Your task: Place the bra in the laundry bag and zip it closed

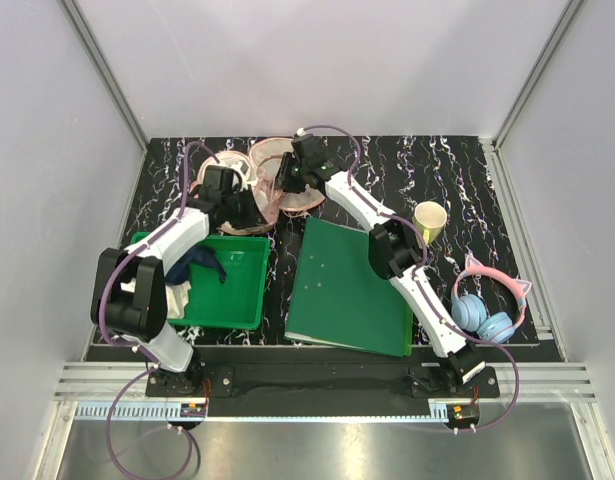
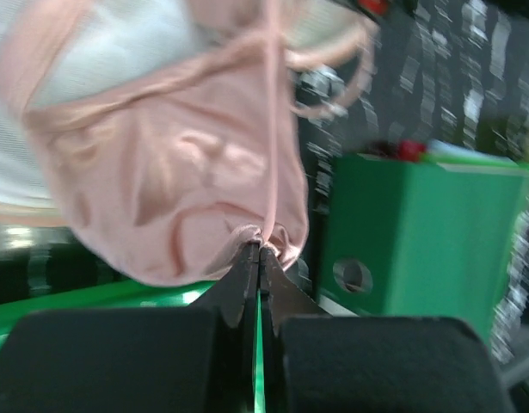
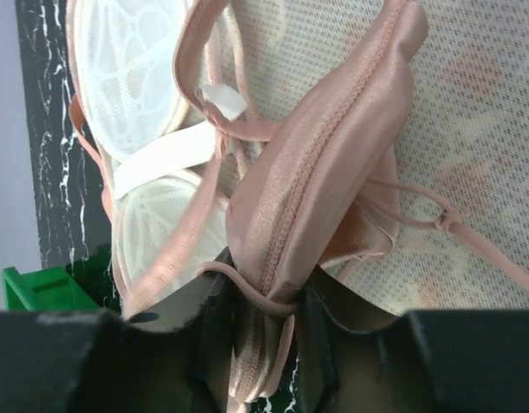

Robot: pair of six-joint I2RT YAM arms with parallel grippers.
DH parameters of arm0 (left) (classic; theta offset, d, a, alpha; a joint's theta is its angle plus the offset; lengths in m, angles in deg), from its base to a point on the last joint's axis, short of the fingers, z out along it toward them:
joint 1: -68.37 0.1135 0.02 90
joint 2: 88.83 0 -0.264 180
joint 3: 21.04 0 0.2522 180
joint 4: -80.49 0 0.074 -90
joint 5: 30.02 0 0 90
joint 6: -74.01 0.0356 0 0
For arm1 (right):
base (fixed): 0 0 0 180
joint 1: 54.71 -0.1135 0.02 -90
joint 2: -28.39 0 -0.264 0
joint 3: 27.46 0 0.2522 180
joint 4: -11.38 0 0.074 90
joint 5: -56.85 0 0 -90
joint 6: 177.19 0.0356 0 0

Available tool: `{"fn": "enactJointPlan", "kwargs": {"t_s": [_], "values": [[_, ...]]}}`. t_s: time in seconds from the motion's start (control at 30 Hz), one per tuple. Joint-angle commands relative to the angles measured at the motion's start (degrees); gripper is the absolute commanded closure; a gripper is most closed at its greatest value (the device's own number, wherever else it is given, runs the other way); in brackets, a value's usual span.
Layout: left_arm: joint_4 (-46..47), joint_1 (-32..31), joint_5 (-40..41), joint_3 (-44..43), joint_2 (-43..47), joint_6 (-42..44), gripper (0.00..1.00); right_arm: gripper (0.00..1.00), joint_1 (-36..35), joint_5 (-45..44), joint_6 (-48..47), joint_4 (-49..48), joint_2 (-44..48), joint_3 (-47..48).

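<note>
**A:** Where is the bra?

**B:** The bra (image 2: 187, 185), pale pink and shiny, is bunched just beyond the far edge of the green bin (image 1: 237, 282). It is pressed against the laundry bag (image 3: 470, 103). I cannot tell whether any of it is inside the bag.

**A:** What is holding it?

**B:** The left gripper (image 2: 260, 249) has its jaws shut tight. They pinch a small bit of cup cloth together with a thin strap (image 2: 273, 129). The right gripper (image 3: 268, 320) is a little farther from the bin. Its jaws press around a fold of the bra's pink cloth, and a stitched seam runs up that fold.

**A:** What could go wrong from here?

**B:** I see three risks.
- A second strap (image 3: 247, 291) loops across that same fold, right at the right gripper's fingers. If it is caught in the pinch, it could snag on the fingers when the bra is let go.
- A strap left lying over the zipper could jam it when the bag is closed.
- The left grip is small and on slippery cloth. A tug from the other arm could slide the cloth free, and that end of the bra would drop at the bin's far edge or into the bin.
</note>
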Motion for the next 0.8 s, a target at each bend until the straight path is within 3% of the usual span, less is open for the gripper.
{"fn": "enactJointPlan", "kwargs": {"t_s": [0.0,0.1,0.13,0.2,0.37,0.6,0.77], "values": [[1.3,-1.0,-11.1,-1.6,-1.5,-2.6,0.76,0.66,0.6,1.6,-1.4,-4.5,4.9,2.2],[1.3,-0.1,-14.2,-2.2,-0.7,-3.3,0.35,0.75,1.7,4.5,-1.4,-8.0,7.0,-0.5],[1.3,0.5,-14.6,-2.4,0.3,-3.7,0.31,0.79,1.9,6.5,-1.4,-9.1,7.8,-3.0],[0.8,3.2,-15.9,-3.7,1.0,-5.0,0.28,0.88,3.1,9.5,-1.4,-14.0,10.1,-6.1],[-0.4,10.5,-17.8,-6.8,1.3,-8.4,0.26,0.95,5.1,23.4,1.2,-25.8,11.6,-12.1],[2.4,15.0,-20.8,-10.1,0.4,-9.2,0.21,0.95,6.2,36.3,8.2,-34.8,12.3,-13.3],[11.1,15.7,-25.0,-10.5,0.2,-13.6,0.20,0.85,7.4,43.4,16.3,-45.1,13.6,-14.8]]}}
